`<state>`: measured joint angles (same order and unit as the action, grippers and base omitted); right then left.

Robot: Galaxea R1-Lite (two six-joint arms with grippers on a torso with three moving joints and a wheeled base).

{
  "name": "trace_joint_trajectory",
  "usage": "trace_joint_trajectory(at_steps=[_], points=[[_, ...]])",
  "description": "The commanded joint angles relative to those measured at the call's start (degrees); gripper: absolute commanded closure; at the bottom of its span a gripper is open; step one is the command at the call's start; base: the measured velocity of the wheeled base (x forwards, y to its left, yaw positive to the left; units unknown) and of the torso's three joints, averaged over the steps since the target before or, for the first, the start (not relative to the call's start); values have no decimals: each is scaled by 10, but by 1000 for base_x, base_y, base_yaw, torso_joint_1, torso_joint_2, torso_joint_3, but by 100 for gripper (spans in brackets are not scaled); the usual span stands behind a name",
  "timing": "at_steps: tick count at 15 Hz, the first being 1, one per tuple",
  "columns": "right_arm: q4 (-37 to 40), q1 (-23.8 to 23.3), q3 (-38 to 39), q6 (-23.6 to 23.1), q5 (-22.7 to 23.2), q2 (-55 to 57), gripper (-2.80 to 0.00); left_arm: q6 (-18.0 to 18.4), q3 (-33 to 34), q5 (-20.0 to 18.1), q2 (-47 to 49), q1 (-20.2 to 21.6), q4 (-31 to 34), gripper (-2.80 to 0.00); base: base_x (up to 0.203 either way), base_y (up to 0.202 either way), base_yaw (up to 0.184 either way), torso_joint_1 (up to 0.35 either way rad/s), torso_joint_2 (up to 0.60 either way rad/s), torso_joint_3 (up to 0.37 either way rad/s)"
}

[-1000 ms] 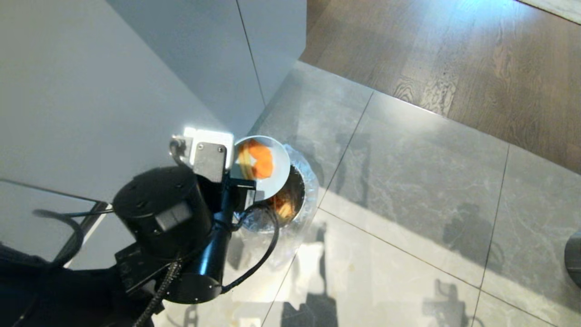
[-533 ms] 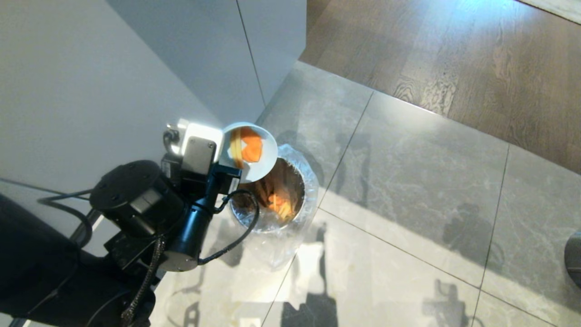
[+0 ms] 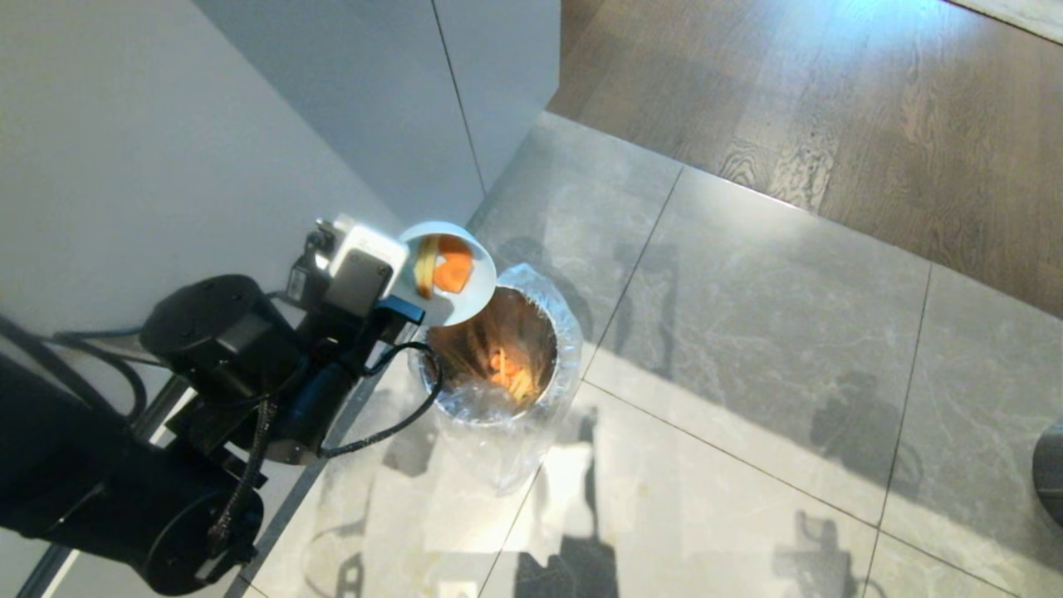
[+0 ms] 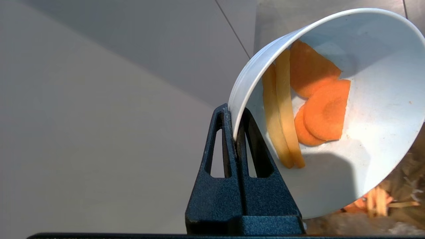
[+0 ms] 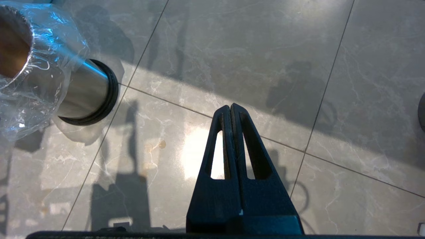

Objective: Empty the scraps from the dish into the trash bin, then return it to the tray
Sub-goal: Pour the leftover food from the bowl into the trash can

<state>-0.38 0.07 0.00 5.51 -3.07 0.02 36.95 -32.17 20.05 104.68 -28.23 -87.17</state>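
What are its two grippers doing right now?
Left gripper: shut on the bowl rim, over the bin.
Right gripper: shut, holding nothing.

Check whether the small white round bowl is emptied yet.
Not emptied: small white round bowl, tipped, holds orange carrot slices and pale yellow strips.

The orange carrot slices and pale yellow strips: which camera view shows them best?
The left wrist view: the orange carrot slices and pale yellow strips lie close and large inside the small white bowl. The head view shows them small. The right wrist view shows none.
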Motion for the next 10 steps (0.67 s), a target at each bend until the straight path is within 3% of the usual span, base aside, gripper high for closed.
trace_joint_trajectory(at_steps=[1, 7, 10], points=[[-1, 0, 0, 0, 0, 0, 0, 2, -6, -5, -1, 11, -28, 0, 0, 0, 0, 0, 0, 0], [0, 0, 0, 0, 0, 0, 0, 2, -73, -21, 9, 11, -28, 0, 0, 0, 0, 0, 0, 0], [0, 0, 0, 0, 0, 0, 0, -17, -91, -21, 7, 4, -28, 0, 0, 0, 0, 0, 0, 0]])
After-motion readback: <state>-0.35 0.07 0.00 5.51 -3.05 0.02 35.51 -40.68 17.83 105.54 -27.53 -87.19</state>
